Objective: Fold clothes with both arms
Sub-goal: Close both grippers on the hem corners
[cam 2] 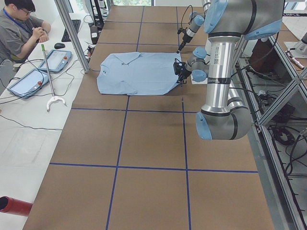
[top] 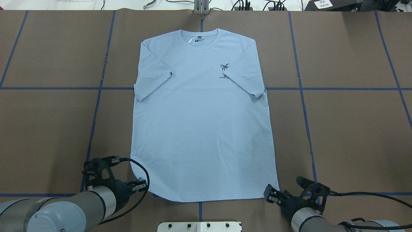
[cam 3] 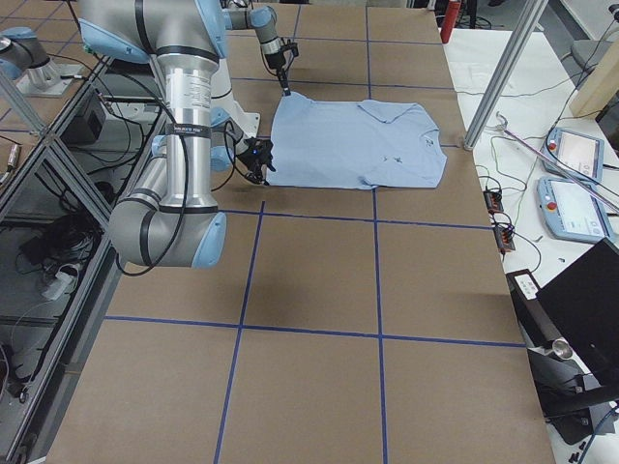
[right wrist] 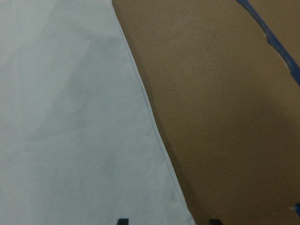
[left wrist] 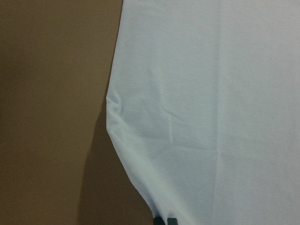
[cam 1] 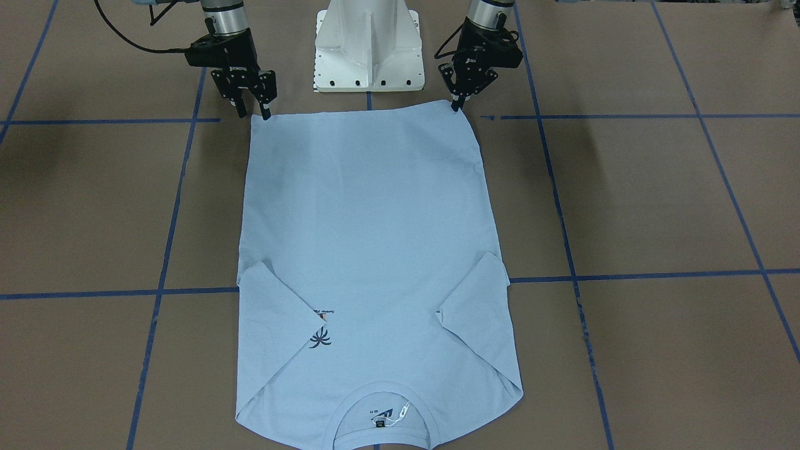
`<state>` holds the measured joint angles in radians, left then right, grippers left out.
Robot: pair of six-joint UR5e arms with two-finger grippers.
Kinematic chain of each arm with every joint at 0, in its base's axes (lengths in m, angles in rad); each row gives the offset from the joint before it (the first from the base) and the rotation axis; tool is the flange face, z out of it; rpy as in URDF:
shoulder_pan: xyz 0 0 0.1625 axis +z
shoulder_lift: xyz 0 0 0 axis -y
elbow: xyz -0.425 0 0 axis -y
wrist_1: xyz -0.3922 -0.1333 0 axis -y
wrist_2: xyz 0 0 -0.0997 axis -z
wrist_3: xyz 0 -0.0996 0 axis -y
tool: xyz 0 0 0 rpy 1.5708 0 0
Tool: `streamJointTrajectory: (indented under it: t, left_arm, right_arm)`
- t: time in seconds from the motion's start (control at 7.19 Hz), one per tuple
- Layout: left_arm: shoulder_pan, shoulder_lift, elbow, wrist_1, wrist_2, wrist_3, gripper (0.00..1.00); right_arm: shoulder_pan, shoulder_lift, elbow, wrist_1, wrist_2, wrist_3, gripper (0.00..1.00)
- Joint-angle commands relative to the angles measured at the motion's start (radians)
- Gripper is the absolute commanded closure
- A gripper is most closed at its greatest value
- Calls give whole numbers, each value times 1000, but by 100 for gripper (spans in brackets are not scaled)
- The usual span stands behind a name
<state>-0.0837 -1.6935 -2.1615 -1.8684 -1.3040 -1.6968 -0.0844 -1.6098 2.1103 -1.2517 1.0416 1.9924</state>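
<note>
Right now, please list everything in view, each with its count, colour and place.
T-shirt: one, light blue, flat at table centre, sleeves folded in
palm-tree print: one, dark, on chest
table: one, brown, blue tape grid
pedestal base: one, white, between arms
control tablets: two, grey, white side table
person: one, grey top, at side table
arms: two, silver-grey, near edge
left claw: one, black, closed on hem corner
right claw: one, black, open at other hem corner

One T-shirt (cam 1: 369,219), two arms (top: 64,206) (top: 322,219), two claws (cam 1: 458,106) (cam 1: 253,114), one base (cam 1: 369,50), one person (cam 2: 19,33)
</note>
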Motion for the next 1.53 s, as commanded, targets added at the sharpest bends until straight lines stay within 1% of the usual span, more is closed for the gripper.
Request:
streamJointTrajectory:
  t: [0.0,0.28,0.56,1.11,1.25,1.39]
  left_arm:
    - [-4,0,0,0,0,0,100]
    - [-10,0,0,0,0,0,100]
    - [-8,0,2,0,0,0,100]
    - [-8,2,3,2,0,0,100]
    - [-8,0,3,2,0,0,100]
    - [-8,0,3,2,0,0,100]
  right_arm:
    - [-1,43,-44,0,0,-1,42]
    - [3,38,-41,-3,0,-1,42]
    - [6,36,-21,-50,1,-3,41]
    - [6,28,-24,-52,2,-7,43]
    - [6,28,-23,-52,2,-6,49]
    - [6,28,-24,-54,2,-6,60]
